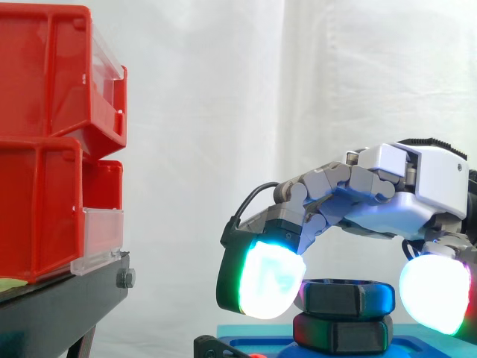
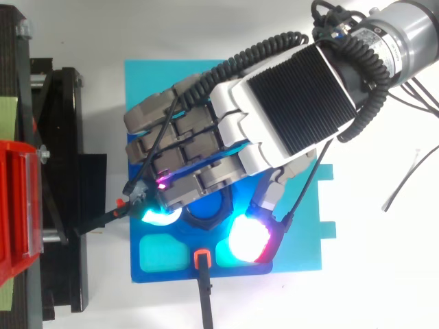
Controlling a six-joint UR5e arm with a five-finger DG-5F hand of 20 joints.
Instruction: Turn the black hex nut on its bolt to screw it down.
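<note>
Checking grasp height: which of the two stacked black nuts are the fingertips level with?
The upper nut: the hand's glowing pads flank it, while the lower nut lies underneath it.

From above, the hand's (image 2: 274, 103) curled fingers (image 2: 178, 130) cover only the upper-left part of the black hex nut (image 1: 346, 297); the blue centre inside it shows. In the side view the near pad (image 1: 268, 283) hides the nut's left corner, and the blue base (image 1: 410, 347) beneath the fingertips runs off the bottom edge

Arm (image 2: 405, 31): reaching in from the right edge, lying about level.
Hand (image 1: 402, 186): hanging low, palm facing down.
</note>
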